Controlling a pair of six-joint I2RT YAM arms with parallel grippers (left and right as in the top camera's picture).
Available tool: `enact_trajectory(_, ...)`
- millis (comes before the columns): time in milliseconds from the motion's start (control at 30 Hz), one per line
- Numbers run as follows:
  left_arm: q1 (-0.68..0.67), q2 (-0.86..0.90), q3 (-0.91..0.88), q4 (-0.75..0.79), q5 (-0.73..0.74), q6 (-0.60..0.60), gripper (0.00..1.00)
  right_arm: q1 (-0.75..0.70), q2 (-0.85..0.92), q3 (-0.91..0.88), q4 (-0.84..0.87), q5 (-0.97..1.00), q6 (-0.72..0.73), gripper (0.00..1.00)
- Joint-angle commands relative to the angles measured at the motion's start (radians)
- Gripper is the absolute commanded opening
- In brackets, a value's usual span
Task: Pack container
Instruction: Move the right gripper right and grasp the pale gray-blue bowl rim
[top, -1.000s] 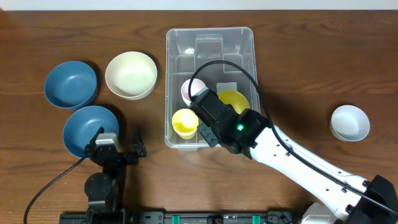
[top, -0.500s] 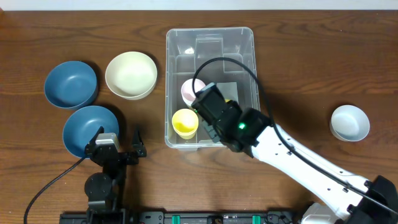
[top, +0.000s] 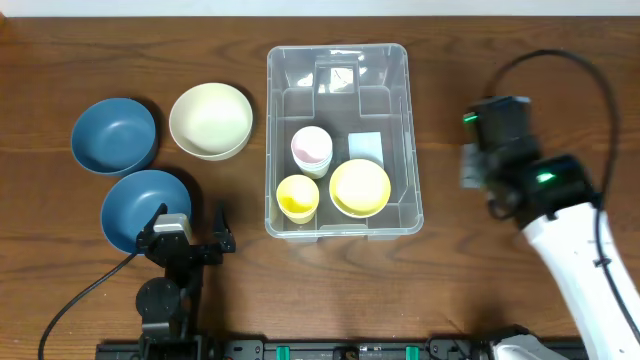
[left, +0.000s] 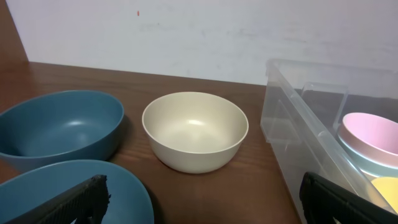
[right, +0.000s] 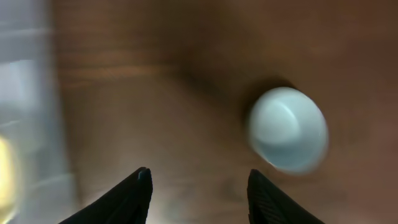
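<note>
Nothing legible shows in any view: no word, brand, number or sign can be read. The one thing that might carry print is the pale rectangular label (top: 365, 146) on the base of the container (top: 300, 100), near its right wall (from overhead its face looks blank, and any print on it is too small to tell).

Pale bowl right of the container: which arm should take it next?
Right. The right gripper hangs open and empty close to the pale bowl; the left gripper sits beyond the container, beside the blue bowls.
</note>
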Motion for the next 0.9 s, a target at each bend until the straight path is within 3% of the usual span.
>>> enact_trajectory(0, -0.003, -0.001, -0.027, -0.013, 0.011, 0.013, 0.98, -0.176, 0.026, -0.003, -0.007, -0.04, 0.049, 0.5)
enact_trajectory(267, -0.003, -0.001, -0.027, -0.013, 0.011, 0.013, 0.98, -0.419, 0.188, -0.004, 0.036, -0.078, 0.059, 0.52)
enact_trajectory(600, -0.003, -0.001, -0.027, -0.013, 0.011, 0.013, 0.98, -0.437, 0.457, -0.005, 0.084, -0.077, 0.059, 0.61)
enact_trajectory(867, -0.003, -0.001, -0.027, -0.013, 0.011, 0.013, 0.98, -0.446, 0.596, -0.006, 0.138, -0.066, 0.059, 0.6)
